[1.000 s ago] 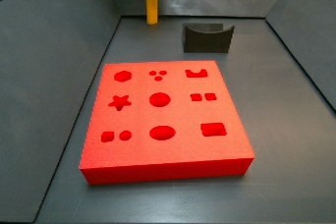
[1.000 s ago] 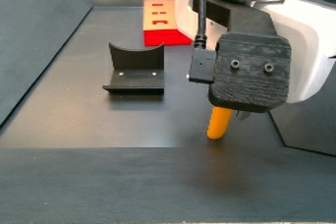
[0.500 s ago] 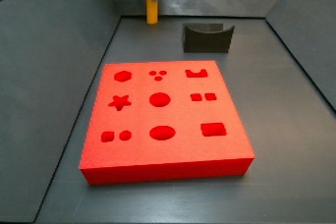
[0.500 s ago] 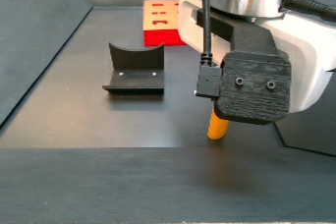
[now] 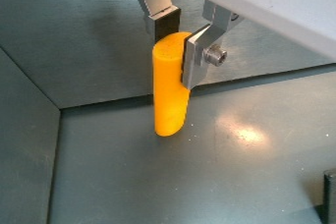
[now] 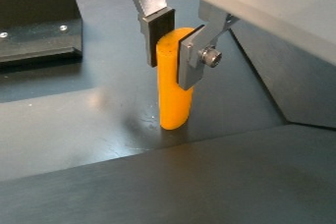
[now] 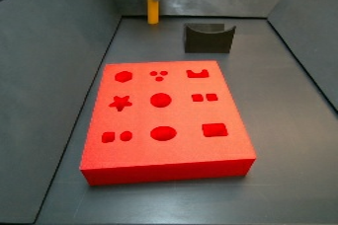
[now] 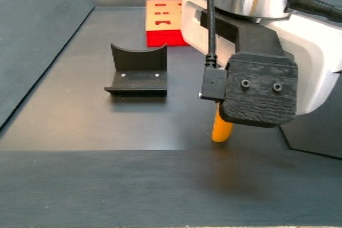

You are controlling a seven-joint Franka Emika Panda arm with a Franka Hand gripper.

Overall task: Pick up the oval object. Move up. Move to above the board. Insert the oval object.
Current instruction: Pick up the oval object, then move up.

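The oval object point(image 5: 171, 90), a smooth orange-yellow peg, stands upright on the dark floor near the back wall. It shows in both wrist views point(image 6: 175, 95) and both side views point(image 7: 153, 8) point(image 8: 222, 129). My gripper point(image 5: 178, 41) point(image 6: 175, 43) straddles its top end, with a silver finger point(image 5: 197, 56) pressed on one side and a dark pad on the other, shut on it. In a side view the black wrist housing point(image 8: 261, 84) hides the fingers. The red board point(image 7: 165, 120) point(image 8: 167, 22) with shaped cut-outs lies apart from the peg.
The dark fixture point(image 7: 209, 37) point(image 8: 136, 70) stands on the floor between the peg and the board. Grey sloping walls point(image 7: 66, 32) close in the floor, and the back wall lies just behind the peg point(image 5: 79, 31).
The gripper came down over the peg's top between one second and half a second ago. Since then nothing has visibly moved, and the peg still stands on the floor.
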